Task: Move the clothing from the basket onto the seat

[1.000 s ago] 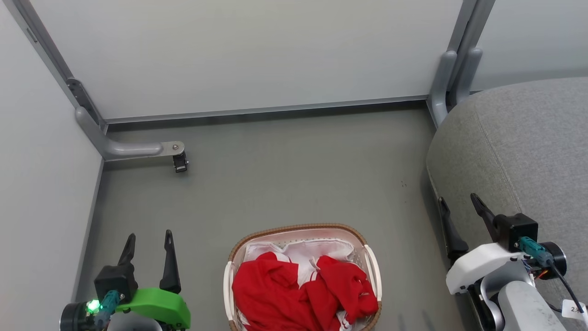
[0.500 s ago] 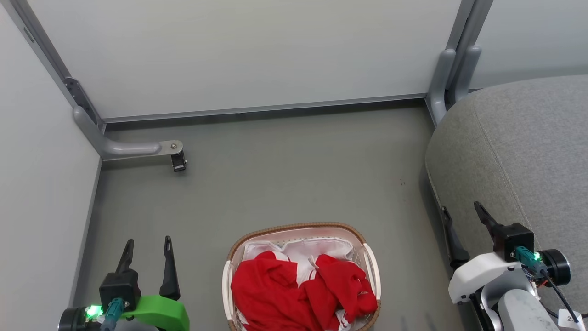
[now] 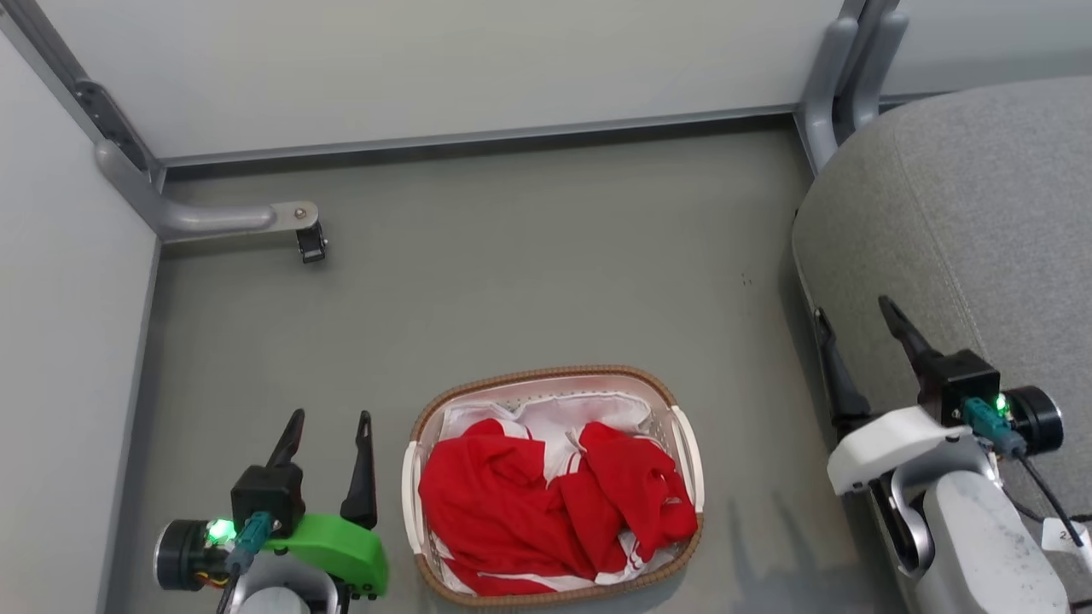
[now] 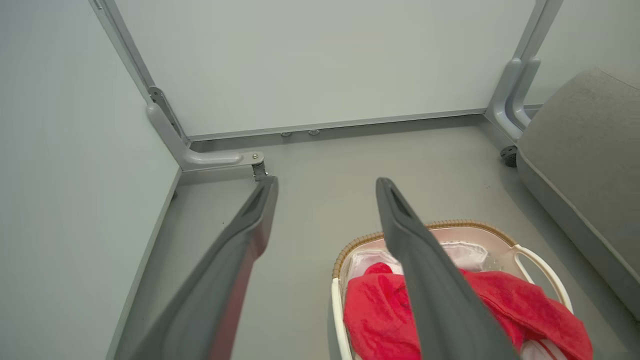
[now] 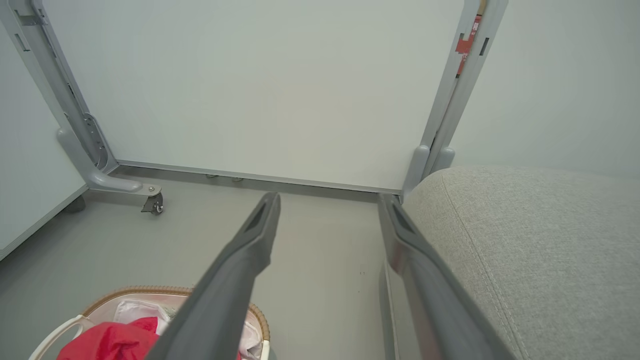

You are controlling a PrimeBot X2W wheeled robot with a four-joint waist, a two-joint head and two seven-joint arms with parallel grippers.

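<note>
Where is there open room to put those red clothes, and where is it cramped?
The seat has a bare top beyond the right end effector. Bare floor stretches from the basket to the back wall, between the castor foot and the seat. Crowded: the basket, heaped with clothing, and the narrow floor strip beside the left end effector.

A small white tag (image 3: pixel 1066 539) hangs beside the dark cable (image 3: pixel 1036 488) just behind your right hand (image 3: pixel 853 309), at the lower right edge of the head view. It carries dark characters that begin with what looks like a 2. The rest is too small and cut off to read. In the right wrist view, a red sticker (image 5: pixel 462 44) sits high on the grey panel post (image 5: pixel 450 115), and its pale marks are too blurred to make out.
</note>
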